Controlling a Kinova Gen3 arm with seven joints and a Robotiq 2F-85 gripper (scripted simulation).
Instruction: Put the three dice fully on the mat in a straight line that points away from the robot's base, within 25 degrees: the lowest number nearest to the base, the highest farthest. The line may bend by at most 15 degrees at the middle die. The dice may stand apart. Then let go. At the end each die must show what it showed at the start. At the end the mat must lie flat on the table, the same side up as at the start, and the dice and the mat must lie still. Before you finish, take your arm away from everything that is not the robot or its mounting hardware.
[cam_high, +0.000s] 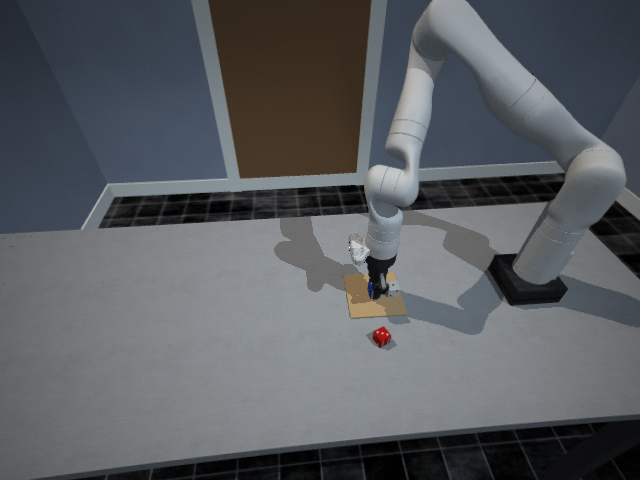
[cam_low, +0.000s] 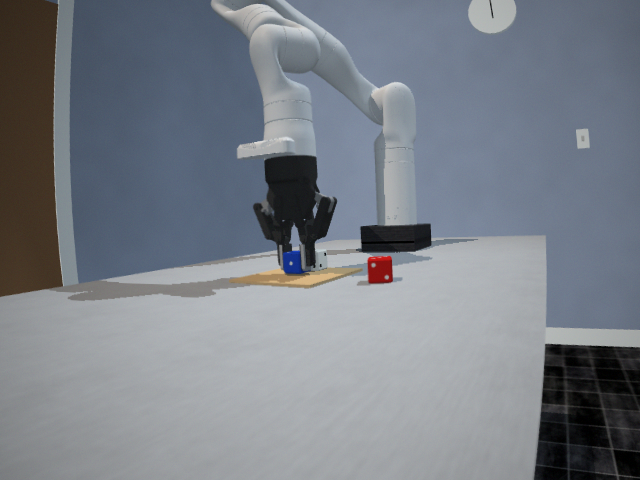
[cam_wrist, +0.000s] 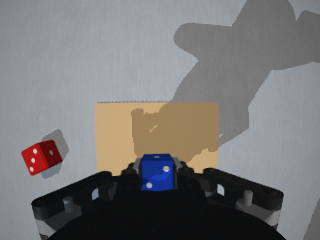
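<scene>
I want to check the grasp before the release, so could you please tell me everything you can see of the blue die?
The blue die is a small, glossy-looking cube with white pips; the wrist view shows two pips on its top face, the exterior view one on its side. It sits upright between the fingers of the gripper, which is shut on it from both sides. It is low over or resting on the tan mat; contact cannot be told. The white die stands right beside it, toward the base.

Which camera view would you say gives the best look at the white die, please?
The exterior view: the white die stands on the mat just behind the blue die that the gripper holds. The top view shows it small, partly behind the gripper. The wrist view does not show it at all.
</scene>
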